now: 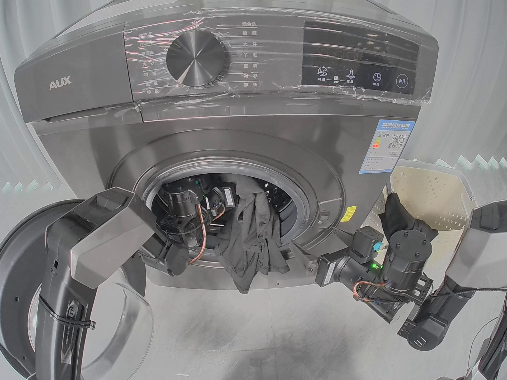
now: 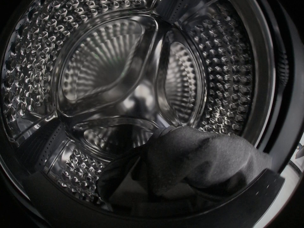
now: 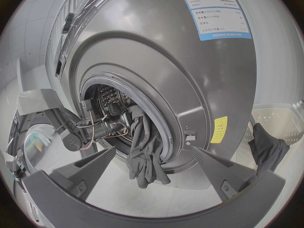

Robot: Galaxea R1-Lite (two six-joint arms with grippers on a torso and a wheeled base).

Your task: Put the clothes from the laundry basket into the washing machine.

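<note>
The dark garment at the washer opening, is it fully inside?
No, partly out: the dark garment drapes over the opening's rim and hangs down outside.

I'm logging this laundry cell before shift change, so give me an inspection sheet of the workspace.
Surface: pale grey floor.
Job's things: dark garment draped over washing machine door rim, half hanging out; second dark garment over laundry basket rim.
Clutter: nothing seen.
Grippers: left gripper inside the drum; right gripper open, empty, before the machine.
Cables: orange cable looped at left wrist.
Surroundings: door swung open; pale wall behind.
</note>
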